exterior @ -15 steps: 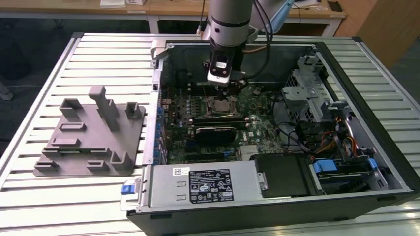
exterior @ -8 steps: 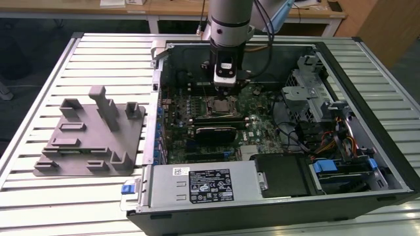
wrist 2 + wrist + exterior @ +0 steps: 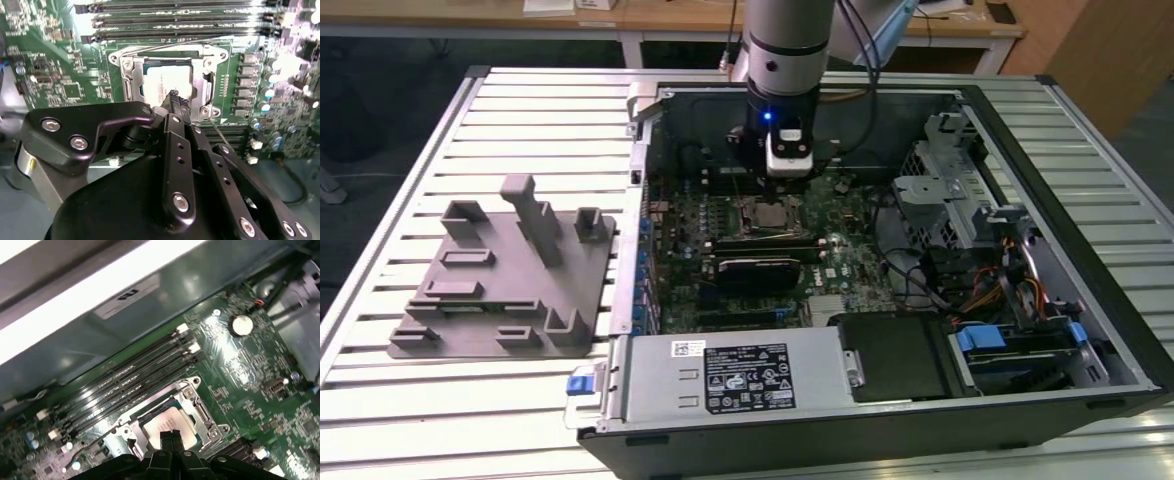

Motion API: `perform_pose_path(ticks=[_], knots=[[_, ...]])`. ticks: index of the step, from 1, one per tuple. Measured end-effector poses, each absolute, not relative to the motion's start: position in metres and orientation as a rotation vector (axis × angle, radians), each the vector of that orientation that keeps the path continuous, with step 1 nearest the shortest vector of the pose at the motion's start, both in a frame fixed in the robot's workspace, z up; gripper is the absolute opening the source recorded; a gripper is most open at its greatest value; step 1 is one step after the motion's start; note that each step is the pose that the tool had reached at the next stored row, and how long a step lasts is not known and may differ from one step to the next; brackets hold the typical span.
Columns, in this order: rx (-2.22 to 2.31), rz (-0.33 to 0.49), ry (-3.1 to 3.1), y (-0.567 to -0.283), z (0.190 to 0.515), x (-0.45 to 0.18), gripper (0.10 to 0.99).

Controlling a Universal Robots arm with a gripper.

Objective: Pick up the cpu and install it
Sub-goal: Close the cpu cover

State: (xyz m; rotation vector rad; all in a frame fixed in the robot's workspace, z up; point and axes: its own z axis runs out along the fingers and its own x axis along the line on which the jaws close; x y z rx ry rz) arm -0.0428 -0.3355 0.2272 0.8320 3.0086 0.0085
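Since the cpu [image 3: 165,82] lies flat in the motherboard socket [image 3: 125,85] just beneath the hand [image 3: 175,98], the hand is closed on nothing, its tip over the chip's edge, seemingly there to press it level rather than carry it.

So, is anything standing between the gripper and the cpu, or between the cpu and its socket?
Nothing visible does. In the second wrist view the cpu lies silver side up inside the socket's metal frame. The shut gripper hangs right over it, with nothing seen between them.
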Motion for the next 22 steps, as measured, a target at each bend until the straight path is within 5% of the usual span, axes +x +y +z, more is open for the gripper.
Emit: perform_pose_path(ticks=[22], knots=[[0.48, 0.015, 3.085, -0.336, 0.221, -0.0428, 0.106]])
